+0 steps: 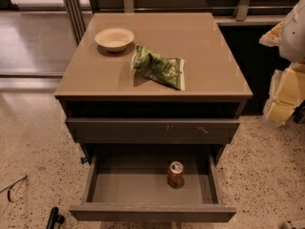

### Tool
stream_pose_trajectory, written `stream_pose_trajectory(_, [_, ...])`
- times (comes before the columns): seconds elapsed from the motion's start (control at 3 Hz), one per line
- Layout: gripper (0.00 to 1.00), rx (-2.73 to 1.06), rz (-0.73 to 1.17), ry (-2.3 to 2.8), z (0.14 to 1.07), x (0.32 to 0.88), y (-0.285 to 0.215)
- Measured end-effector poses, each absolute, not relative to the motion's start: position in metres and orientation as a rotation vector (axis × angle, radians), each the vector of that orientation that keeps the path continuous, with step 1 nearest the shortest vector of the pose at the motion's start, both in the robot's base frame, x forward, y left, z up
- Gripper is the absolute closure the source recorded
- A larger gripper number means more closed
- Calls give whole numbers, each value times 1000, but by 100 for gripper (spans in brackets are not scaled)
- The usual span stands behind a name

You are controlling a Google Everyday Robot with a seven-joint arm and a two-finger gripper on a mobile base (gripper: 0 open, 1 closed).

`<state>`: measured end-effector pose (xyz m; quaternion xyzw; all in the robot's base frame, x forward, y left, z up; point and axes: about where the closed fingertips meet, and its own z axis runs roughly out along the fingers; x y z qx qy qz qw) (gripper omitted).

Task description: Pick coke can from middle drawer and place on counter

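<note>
While coke can stands in middle drawer, end effector far right, open.

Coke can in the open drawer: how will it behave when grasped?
Coke can stands upright on the middle drawer's smooth floor, so likely tips and rolls if nudged. Thin metal probably dents under hard squeeze. End effector sits at the right edge, far from it.
</note>
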<state>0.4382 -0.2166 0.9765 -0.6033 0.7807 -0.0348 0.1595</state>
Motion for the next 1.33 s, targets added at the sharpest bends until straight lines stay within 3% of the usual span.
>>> stream_pose_trajectory(0.33, [0, -1724, -100, 2231, 977, 438, -217])
stream_pose_trajectory(1.0, [42, -1682, 6, 2211, 943, 442, -213])
stream_pose_trajectory(1.33, [66, -1584, 244, 2182, 865, 445, -208])
